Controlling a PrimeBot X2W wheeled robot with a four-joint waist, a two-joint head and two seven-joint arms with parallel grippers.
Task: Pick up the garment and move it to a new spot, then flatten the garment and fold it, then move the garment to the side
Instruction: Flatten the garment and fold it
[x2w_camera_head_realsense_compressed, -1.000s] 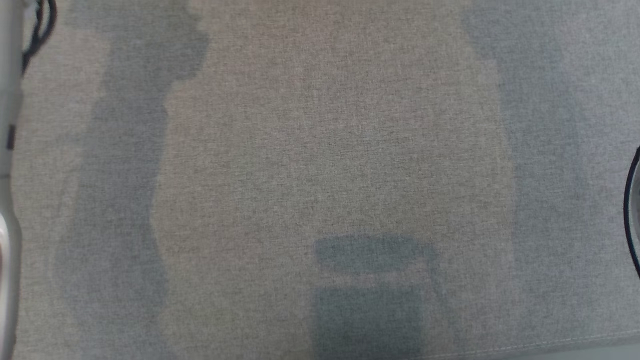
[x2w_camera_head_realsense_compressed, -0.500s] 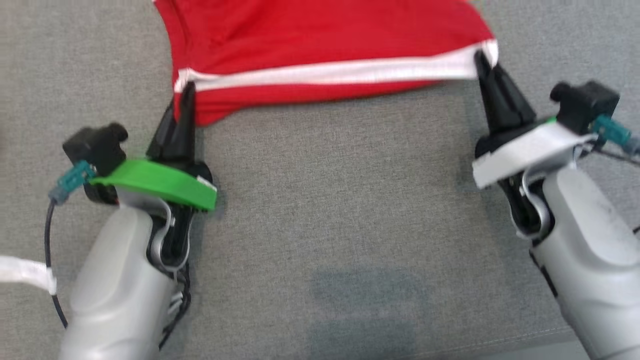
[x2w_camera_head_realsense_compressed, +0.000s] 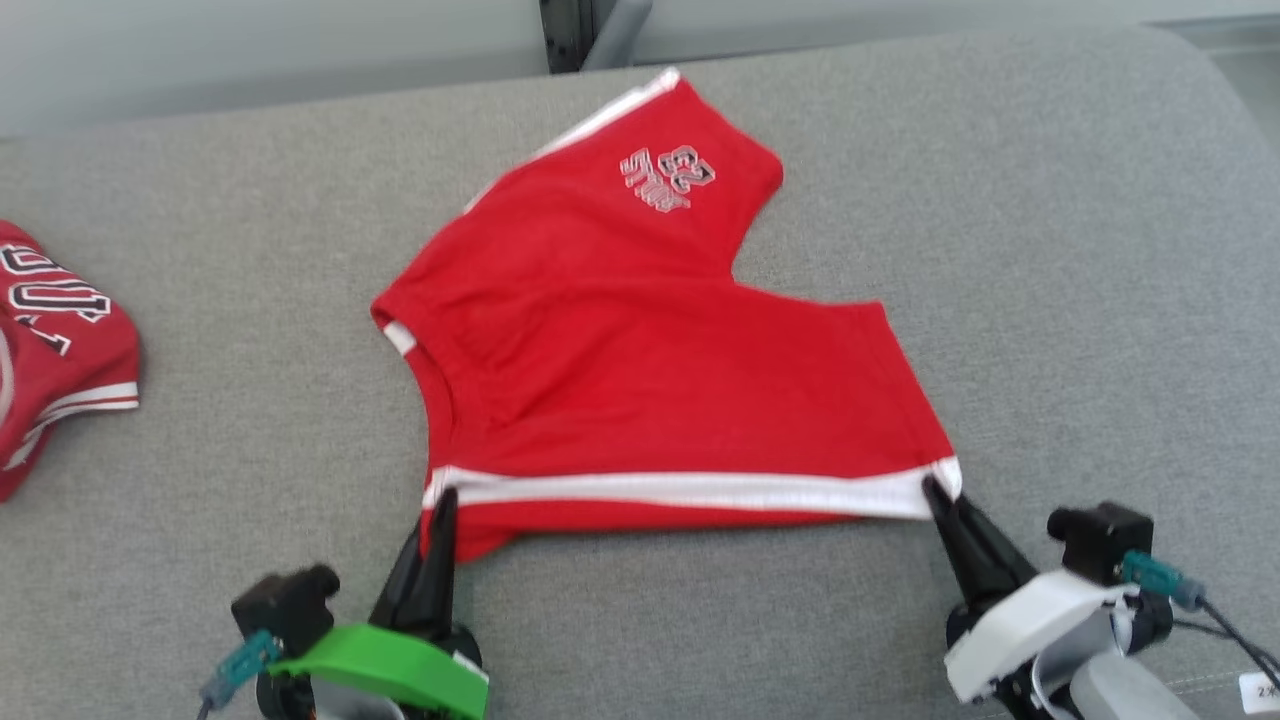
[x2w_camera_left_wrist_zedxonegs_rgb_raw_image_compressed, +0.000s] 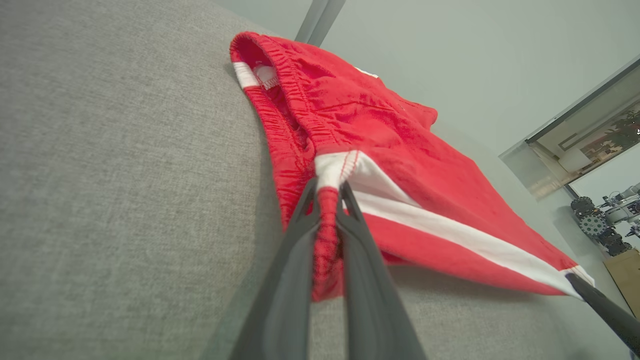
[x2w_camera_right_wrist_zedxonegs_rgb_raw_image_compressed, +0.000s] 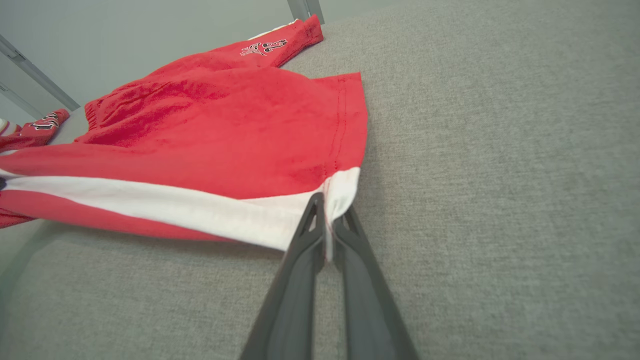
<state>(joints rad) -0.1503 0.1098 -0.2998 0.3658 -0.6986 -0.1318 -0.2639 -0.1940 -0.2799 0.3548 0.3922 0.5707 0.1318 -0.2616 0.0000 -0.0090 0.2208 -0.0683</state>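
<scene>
Head view: the garment (x2w_camera_head_realsense_compressed: 640, 370), red shorts with a white stripe (x2w_camera_head_realsense_compressed: 700, 490) along the side, lies spread across the middle of the frame on the grey fabric-covered table (x2w_camera_head_realsense_compressed: 1050, 250). One leg points to the upper middle of the frame and has a printed logo (x2w_camera_head_realsense_compressed: 668, 178) near its hem. The other leg runs out toward the lower right. The elastic waistband (x2w_camera_head_realsense_compressed: 410, 330) sits left of centre.

Left gripper (x2w_camera_head_realsense_compressed: 443, 500), lower left of the frame: jaws closed on the waistband end of the striped edge. In the left wrist view, red cloth is bunched between the two fingers.

Right gripper (x2w_camera_head_realsense_compressed: 932, 487), lower right of the frame: jaws closed on the hem corner, right at the end of the stripe. In the right wrist view, the white fabric is pinched thin between the fingertips.

The striped edge is stretched straight between the two grippers. In both wrist views it seems raised slightly off the table, with a shadow beneath.

A second red garment (x2w_camera_head_realsense_compressed: 60, 350) with black-and-white lettering lies at the left edge, well apart from the shorts.
</scene>
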